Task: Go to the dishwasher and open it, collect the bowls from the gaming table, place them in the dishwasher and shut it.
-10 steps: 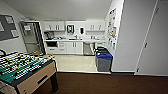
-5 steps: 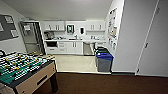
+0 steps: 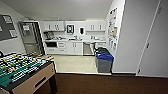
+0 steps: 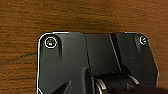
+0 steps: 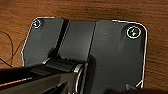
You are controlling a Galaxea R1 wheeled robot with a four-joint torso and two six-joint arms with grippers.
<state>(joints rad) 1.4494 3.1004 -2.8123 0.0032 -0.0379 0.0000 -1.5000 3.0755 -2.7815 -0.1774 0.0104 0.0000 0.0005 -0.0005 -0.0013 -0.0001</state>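
Observation:
The dishwasher point(image 3: 88, 48) is a steel-grey panel with its door shut, set under the counter in the white cabinet run at the far end of the kitchen. It stands well ahead of me, past a stretch of pale floor. The bowls are out of view, and the gaming table is at the front left. Both wrist views look down on the robot's own dark plate over brown wood grain.
A foosball table point(image 3: 23, 71) with a green field stands close at the front left. A grey bin with a blue lid point(image 3: 104, 62) stands by the wall corner on the right. A steel fridge point(image 3: 31, 37) is at the far left and a small black oven point(image 3: 51, 44) beside it.

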